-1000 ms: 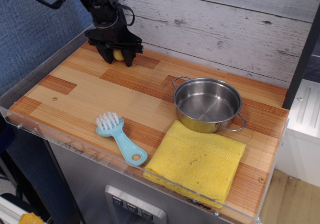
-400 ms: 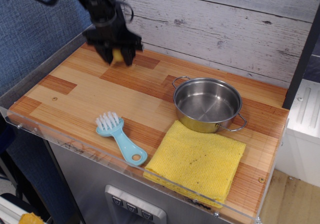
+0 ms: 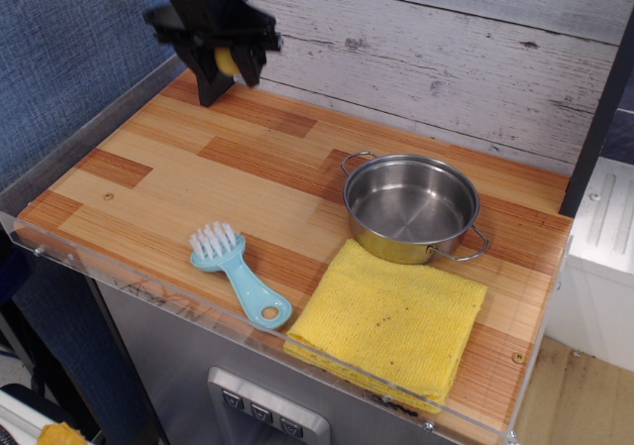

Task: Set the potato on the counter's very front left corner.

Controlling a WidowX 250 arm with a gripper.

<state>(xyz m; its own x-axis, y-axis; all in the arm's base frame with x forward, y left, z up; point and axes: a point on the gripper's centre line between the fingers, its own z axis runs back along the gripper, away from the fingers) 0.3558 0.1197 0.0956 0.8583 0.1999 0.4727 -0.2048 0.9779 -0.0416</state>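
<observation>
Gripping the potato (image 3: 227, 60) between its dark fingers, the claw (image 3: 229, 71) hangs above the back left of the counter (image 3: 149, 197), clear of the wood. So the pickup looks done; the carry and the set-down are what's left. The target, that front left corner with its reddish patch, sits well apart from the claw and is bare. Further out, a blue brush (image 3: 236, 272), a steel pot (image 3: 411, 207) and a yellow cloth (image 3: 388, 316) lie off to the right.
</observation>
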